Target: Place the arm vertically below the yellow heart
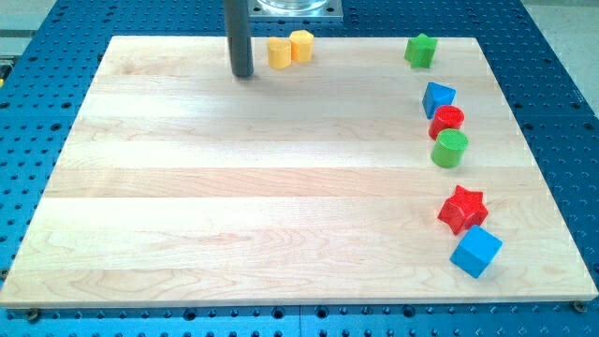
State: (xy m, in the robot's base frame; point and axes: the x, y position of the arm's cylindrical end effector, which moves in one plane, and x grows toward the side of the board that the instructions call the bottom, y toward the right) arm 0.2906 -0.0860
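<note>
You have no gripper here, so no jaw state to tell; my tip rests on the table, with the yellow heart just to its right and slightly toward the view's top, touching the yellow hexagon; what's left, I judge, is a short slide rightward to sit straight below the heart.

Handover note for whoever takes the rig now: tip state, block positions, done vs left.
My tip rests on the board near the view's top, just left of the two yellow blocks and not touching them.
Yellow pair: one at, the other at, side by side and touching; which is the yellow heart I cannot tell from this view.
Down the view's right: green star, blue block, red cylinder, green cylinder, red star, blue cube.
Done: nothing yet.
Left: bring the tip toward the view's bottom and right until it sits straight below the heart.
</note>
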